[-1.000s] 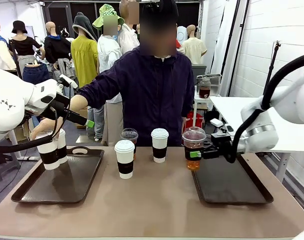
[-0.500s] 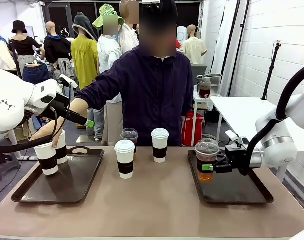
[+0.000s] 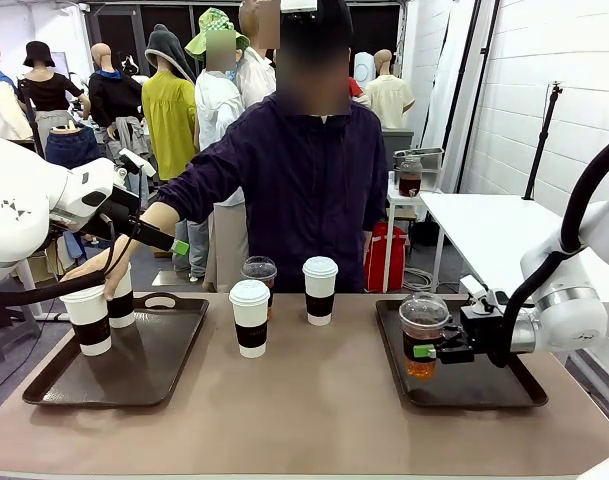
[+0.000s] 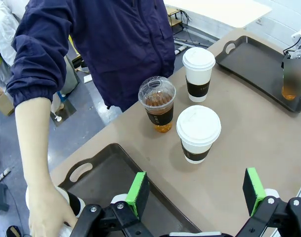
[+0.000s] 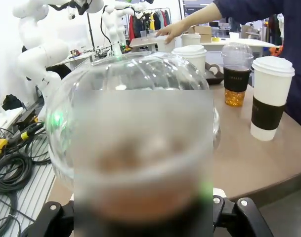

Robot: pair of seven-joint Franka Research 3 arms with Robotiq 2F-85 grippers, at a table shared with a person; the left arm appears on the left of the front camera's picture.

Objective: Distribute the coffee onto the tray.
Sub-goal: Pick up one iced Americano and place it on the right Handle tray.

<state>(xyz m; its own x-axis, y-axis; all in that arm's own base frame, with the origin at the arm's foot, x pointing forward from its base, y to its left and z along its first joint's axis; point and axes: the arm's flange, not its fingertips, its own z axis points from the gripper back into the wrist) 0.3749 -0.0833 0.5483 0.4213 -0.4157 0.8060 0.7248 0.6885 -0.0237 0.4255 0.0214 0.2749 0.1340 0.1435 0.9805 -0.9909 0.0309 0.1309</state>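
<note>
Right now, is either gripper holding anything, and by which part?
The right gripper clamps the clear dome-lidded cup by its sides, around the middle of the body. The left gripper is open and empty.

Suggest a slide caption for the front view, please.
Right gripper holds a dome-lidded cup at the right tray while a person's hand holds a paper cup on the left tray.

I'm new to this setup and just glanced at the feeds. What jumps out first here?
The right gripper, shut on a clear dome-lidded cup of brown drink, holds it at the right tray; whether it touches down I cannot tell. On the left, the person's hand rests on a white paper cup in the left tray, with the left gripper open above it.
</note>
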